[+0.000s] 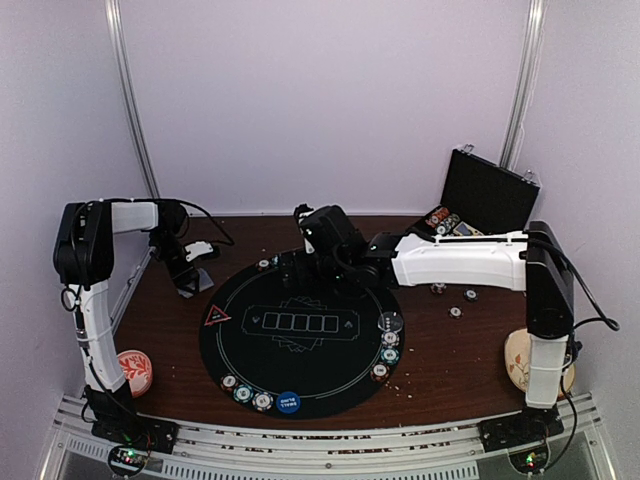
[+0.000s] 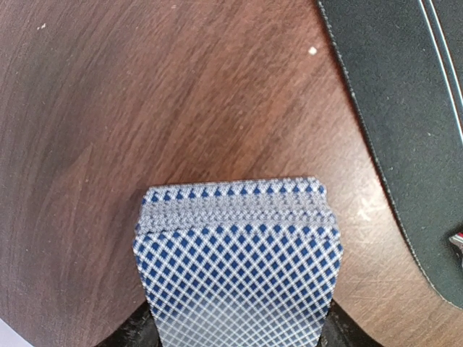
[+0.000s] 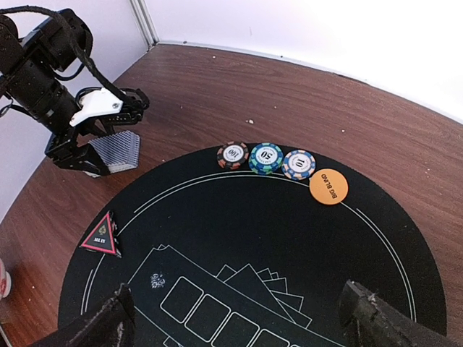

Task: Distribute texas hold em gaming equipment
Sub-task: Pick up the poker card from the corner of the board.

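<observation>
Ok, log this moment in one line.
left claw: shut on card deck | deck: beside mat, over wood table | right claw: open above mat

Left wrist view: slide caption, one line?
Blue-backed card deck in the left gripper, wooden table and black mat edge beyond.

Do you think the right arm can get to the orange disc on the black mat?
Probably yes. The right pincer hangs open above the mat, and the orange disc lies bare at the rim beside three chips, with nothing between them.

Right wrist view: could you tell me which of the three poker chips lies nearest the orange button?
The blue chip, rightmost; the teal chip and red-black chip lie farther left.
</observation>
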Robot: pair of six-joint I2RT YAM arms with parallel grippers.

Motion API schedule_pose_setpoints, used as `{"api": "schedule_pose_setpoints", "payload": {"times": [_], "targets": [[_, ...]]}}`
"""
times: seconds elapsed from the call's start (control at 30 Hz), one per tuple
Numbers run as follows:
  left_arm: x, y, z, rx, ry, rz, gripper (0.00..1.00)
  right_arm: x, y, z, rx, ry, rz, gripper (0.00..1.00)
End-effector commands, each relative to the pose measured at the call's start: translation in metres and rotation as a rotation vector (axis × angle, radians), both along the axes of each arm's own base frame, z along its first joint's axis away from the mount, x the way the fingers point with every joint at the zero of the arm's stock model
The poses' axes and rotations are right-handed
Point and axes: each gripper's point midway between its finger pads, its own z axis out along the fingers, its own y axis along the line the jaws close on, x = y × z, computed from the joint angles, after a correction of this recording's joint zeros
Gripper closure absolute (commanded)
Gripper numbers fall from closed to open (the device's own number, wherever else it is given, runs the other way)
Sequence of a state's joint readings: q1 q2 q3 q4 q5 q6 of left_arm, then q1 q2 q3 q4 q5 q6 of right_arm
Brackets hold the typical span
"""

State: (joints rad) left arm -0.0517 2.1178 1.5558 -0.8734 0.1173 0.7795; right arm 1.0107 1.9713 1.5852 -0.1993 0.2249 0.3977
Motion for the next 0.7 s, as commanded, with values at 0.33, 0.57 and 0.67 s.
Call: {"api": "schedule_pose_setpoints", "payload": {"times": [0.33, 0.57, 0.67], "targets": [[0.005, -0.004, 0.009, -0.030, -0.037, 0.005, 0.96, -0.005, 0.025, 0.004, 0.015, 0.013, 0.053, 0.00], [0.007, -0.006, 0.018, -0.044, -0.059, 0.002, 1.00, -0.006, 0.033, 0.003, 0.027, 0.020, 0.070, 0.00], [0.008, -0.007, 0.023, -0.054, -0.070, 0.001, 1.00, -0.008, 0.040, 0.000, 0.044, 0.036, 0.087, 0.00]]}}
